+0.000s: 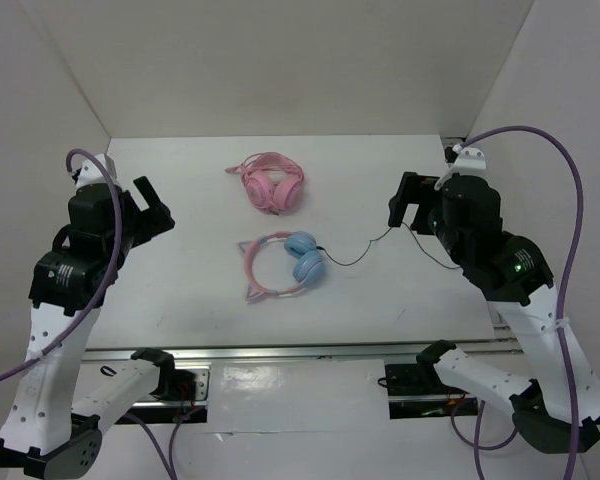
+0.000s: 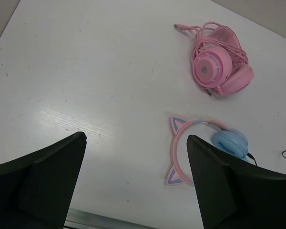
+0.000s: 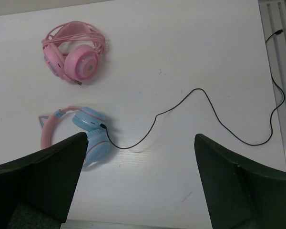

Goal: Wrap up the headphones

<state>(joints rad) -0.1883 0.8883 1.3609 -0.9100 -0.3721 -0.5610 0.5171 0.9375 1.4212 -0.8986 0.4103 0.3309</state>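
The headphones (image 1: 302,257) lie in the middle of the table, light-blue ear cups to the right, pink cat-ear headband (image 1: 250,265) to the left. Their thin black cable (image 1: 365,249) runs loose to the right, toward the table's right edge (image 3: 214,110). They also show in the left wrist view (image 2: 229,142) and the right wrist view (image 3: 93,133). My left gripper (image 1: 152,205) is open and empty, held above the table's left side. My right gripper (image 1: 405,205) is open and empty, held above the cable's far stretch.
An all-pink pair of headphones (image 1: 272,182) with its cable bundled round it lies behind the blue pair (image 2: 218,67) (image 3: 74,57). White walls close in the table on three sides. A metal rail (image 1: 280,352) runs along the near edge.
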